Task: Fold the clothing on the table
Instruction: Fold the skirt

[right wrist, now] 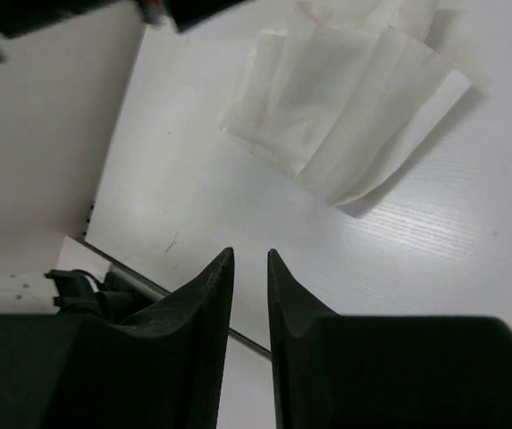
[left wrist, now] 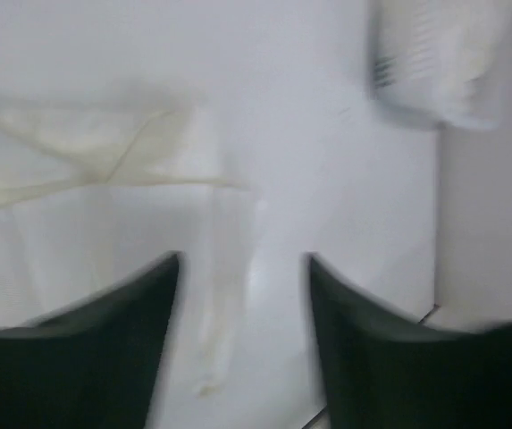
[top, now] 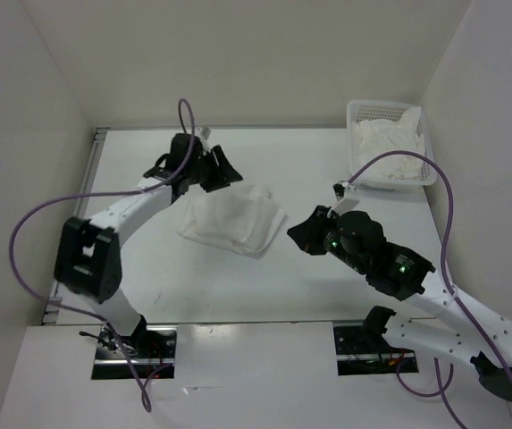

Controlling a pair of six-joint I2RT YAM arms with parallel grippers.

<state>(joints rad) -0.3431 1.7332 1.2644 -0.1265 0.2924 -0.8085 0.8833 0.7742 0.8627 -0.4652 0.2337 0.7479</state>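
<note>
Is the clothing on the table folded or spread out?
Folded: the clothing lies as a compact bundle of overlapping layers on the table.

Bright, flat light across the top view, washed-out white table (top: 193,286), left wrist view smeared soft with motion blur, basket (left wrist: 443,58) at 1 o'clock just a haze, right wrist view sharp, crisp shadow under the clothing (right wrist: 345,98) toward 4 o'clock

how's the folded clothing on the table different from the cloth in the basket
The clothing lies flat in folded layers; the cloth heap is crumpled. The clothing sits directly on the table, near its middle; the cloth heap fills the mesh basket at the far right corner. Both are white fabric.
</note>
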